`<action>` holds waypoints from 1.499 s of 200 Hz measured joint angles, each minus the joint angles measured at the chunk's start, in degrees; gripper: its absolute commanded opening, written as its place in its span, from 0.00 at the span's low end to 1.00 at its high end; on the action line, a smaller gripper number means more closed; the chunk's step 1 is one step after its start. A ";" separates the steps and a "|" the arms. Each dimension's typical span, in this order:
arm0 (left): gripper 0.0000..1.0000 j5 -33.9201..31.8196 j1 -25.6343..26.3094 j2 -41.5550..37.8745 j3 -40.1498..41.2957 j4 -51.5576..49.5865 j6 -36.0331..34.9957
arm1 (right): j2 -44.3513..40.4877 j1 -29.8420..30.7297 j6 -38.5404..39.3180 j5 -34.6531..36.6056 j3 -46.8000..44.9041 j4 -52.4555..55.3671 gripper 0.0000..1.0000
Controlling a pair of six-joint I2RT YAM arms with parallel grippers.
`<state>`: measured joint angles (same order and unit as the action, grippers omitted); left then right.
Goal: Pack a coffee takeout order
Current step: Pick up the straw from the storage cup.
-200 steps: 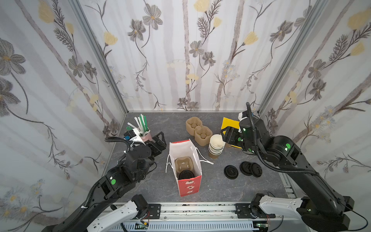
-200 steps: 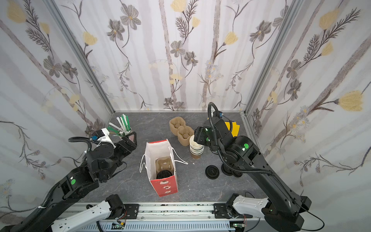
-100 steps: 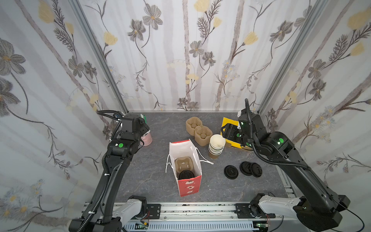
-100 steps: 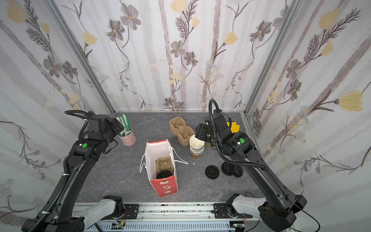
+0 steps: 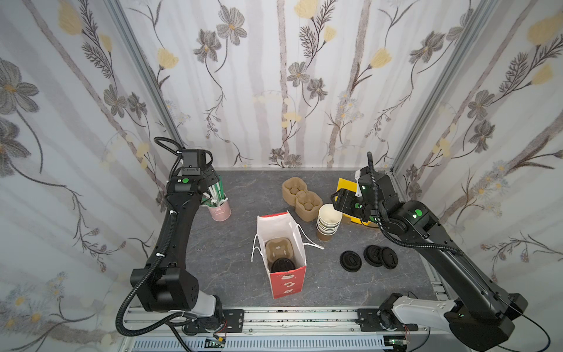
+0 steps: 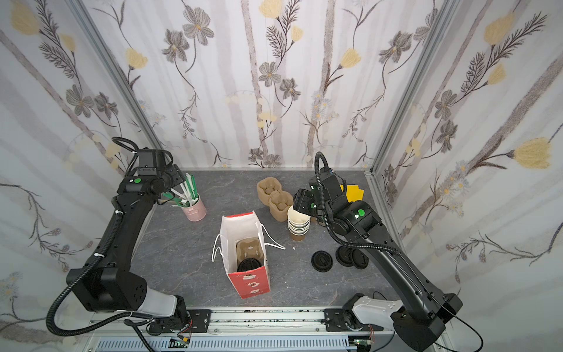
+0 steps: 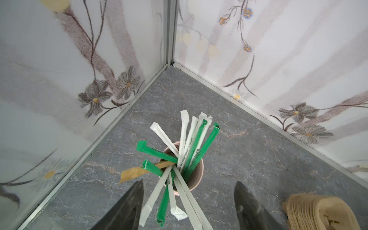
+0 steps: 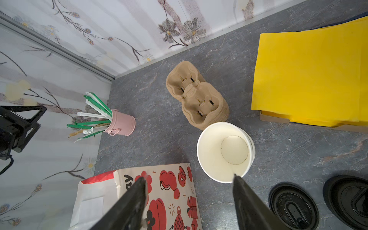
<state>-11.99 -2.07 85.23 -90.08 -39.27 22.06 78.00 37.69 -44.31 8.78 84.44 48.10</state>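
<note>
By my reading about a third is packed. The bag (image 5: pixel 280 240) stands open in the middle of the counter (image 5: pixel 231 243) with a carrier (image 5: pixel 275 247) down inside it. The lidded cup (image 5: pixel 281 264), seen only as its black lid, sits in the carrier's nearer pocket, and the other pocket is empty. No napkin or straw shows in the bag, so both seem left to do. The napkins (image 8: pixel 310 79) lie in a yellow stack on cardboard at the back right. The cup stack (image 5: pixel 327 219) just beside the bag holds nothing. The pink bucket (image 5: pixel 220 211) at the back left holds the straws (image 7: pixel 191 147), green, white and one brown, fanned out. The left fingers (image 7: pixel 135 201) hang over that bucket, spread wide, with several straw ends between them and none pinched. The right fingers (image 8: pixel 135 199) are spread and empty above the cup stack's rim and the bag's edge.
</note>
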 measured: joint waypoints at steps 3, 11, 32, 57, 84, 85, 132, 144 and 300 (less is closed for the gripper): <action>0.70 0.02 -0.37 0.13 -0.11 0.00 -0.11 | -0.20 0.00 0.00 0.02 -0.15 -0.02 0.69; 0.70 0.02 -1.44 0.35 -0.17 0.04 -0.61 | -0.83 0.00 -0.04 0.00 -0.68 -0.17 0.69; 0.69 0.20 -3.91 1.42 0.20 0.13 -1.31 | -2.56 0.00 -0.26 0.04 -2.29 -0.70 0.69; 0.66 1.05 -5.64 3.98 1.42 0.02 -2.64 | -4.50 0.00 -1.11 -0.11 -4.70 -2.23 0.68; 0.60 3.37 -7.34 5.49 2.29 0.07 -4.07 | -6.38 0.00 -1.79 -1.03 -7.43 -2.45 0.68; 0.60 3.48 -7.50 5.53 2.32 0.07 -4.07 | -6.45 0.00 -1.86 -1.05 -7.56 -2.45 0.68; 0.50 9.09 -10.43 7.45 2.34 1.27 -4.50 | -9.14 0.07 -3.65 -1.20 -11.89 -4.15 0.68; 0.48 10.67 -10.45 7.50 2.34 1.64 -4.48 | -9.57 0.07 -3.91 -1.20 -12.48 -4.76 0.68; 0.33 12.59 -8.33 9.09 4.61 4.17 -4.09 | -10.60 0.07 -4.68 -1.40 -13.66 -5.42 0.68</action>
<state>0.60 -10.39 94.32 -85.47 -35.09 17.98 67.40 37.76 -48.99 7.38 70.78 42.68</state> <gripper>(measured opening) 0.338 0.680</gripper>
